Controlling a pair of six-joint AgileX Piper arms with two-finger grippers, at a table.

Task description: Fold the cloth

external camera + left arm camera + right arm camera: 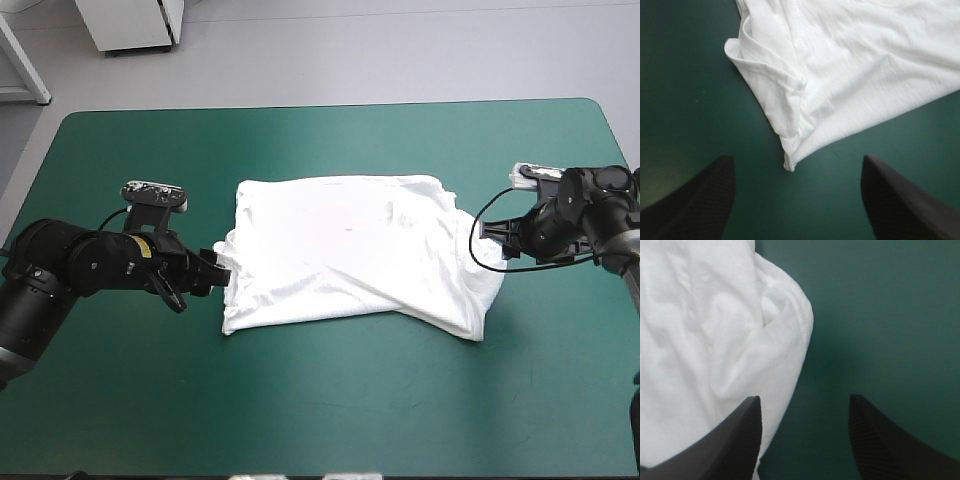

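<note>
T-shirt [350, 250] flat at middle of table [300, 400], left gripper [222, 265] open at its left edge, right gripper [490, 232] open at its bunched right edge (one finger over cloth): pinch may catch only top layer, dragging it askew.

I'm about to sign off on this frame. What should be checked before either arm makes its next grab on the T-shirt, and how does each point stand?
1. The left gripper is open: ok, its fingers stand apart.
2. The right gripper is open: ok.
3. A corner of the T-shirt lies ahead of the left gripper: ok, it is centred between the fingers and not yet gripped.
4. The right gripper is at the T-shirt's edge: ok, one finger is over cloth and the other over the bare table.
5. The T-shirt lies smooth: not ok, its right end is lapped over and wrinkled.
6. Each gripper's height above the table: cannot tell.
</note>
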